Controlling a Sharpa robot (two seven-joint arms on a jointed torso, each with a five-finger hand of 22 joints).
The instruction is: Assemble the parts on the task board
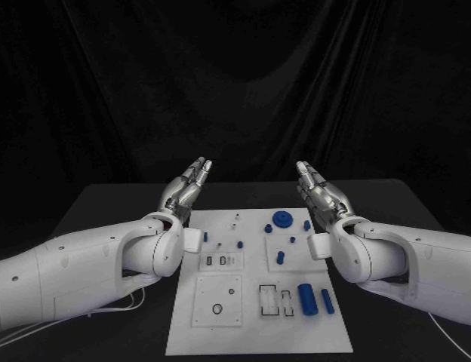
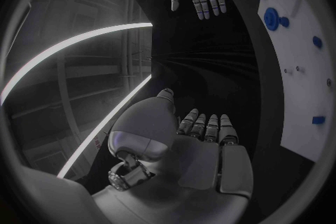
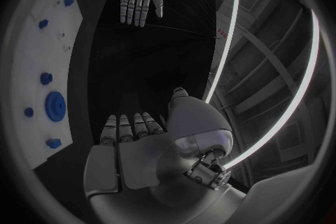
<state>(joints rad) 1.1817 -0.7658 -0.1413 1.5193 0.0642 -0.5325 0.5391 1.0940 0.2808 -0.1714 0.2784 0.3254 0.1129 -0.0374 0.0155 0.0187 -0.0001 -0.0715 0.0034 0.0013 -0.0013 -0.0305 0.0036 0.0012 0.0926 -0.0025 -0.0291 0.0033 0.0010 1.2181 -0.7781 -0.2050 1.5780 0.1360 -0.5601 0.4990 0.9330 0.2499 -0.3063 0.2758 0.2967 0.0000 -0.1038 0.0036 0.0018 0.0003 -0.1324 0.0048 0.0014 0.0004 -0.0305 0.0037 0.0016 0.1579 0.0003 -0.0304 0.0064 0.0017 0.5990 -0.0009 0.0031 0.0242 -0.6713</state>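
A: Where are the hands?

B: Both are raised over the far end of the board (image 1: 260, 332), palms facing each other. The left hand (image 1: 186, 190) sits at about eleven o'clock from the board's middle, the right hand (image 1: 323, 192) at one o'clock. Fingers are straight and held together, and neither holds anything or touches a part.

A: And the parts?

B: All on the board. A round gear (image 1: 282, 219) lies near the far edge at twelve to one o'clock, with small pegs (image 1: 280, 257) just below it. Two cylinders (image 1: 307, 299) lie side by side at the near right, about five o'clock, beside rectangular slots.

A: How would they handle?

B: My guess is hard, light plastic: stiff, not fragile, but smooth enough to slip. The cylinders would likely roll if nudged, so I'd pinch one across its middle from above. The gear looks flat, so the rim is the place to grip. The pegs are tiny and would want a fingertip pinch.

A: The board itself?

B: It looks thin and may slide under a sideways push.
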